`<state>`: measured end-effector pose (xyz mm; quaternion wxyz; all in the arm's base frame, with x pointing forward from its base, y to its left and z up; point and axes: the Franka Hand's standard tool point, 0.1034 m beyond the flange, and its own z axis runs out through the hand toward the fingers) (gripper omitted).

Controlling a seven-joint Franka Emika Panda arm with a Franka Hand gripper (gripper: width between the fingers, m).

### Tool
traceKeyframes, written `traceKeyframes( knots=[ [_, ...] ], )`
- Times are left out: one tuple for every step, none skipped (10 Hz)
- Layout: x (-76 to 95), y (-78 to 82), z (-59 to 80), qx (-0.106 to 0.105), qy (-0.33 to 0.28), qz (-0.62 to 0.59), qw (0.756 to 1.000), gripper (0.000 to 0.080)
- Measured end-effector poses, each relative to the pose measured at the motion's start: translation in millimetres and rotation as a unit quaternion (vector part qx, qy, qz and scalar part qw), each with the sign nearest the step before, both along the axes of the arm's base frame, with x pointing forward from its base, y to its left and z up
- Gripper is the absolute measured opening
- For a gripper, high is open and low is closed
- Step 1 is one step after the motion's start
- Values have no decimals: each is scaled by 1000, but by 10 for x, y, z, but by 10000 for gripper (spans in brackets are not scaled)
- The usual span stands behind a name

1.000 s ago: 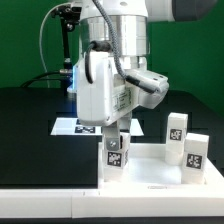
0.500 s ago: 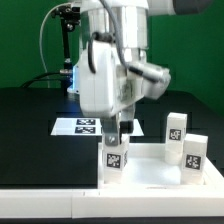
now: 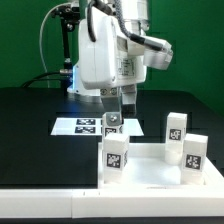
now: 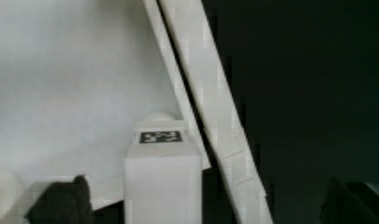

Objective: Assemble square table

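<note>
Likely a lab: green backdrop (image 3: 30, 40), tagged marker board (image 3: 85, 125)

Arm up, wrist tilted, pincer (image 3: 115, 96) pointing down w/ fingers apart, holding nothing.

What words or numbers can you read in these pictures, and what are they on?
None: no words, brand names or numbers show in either view.
The four legs, two at the left, one at the back and one at the right, carry only black-and-white tags, patterns rather than writing.
The marker board has the same kind of squares.
The wrist view shows one blurred tag on the near leg.
</note>
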<state>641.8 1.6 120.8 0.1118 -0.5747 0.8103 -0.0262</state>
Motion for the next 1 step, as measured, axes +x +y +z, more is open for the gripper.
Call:
traceKeyframes(
  knots=[
    [-2, 0, -5, 0, 0, 0, 1000, 649]
  ],
)
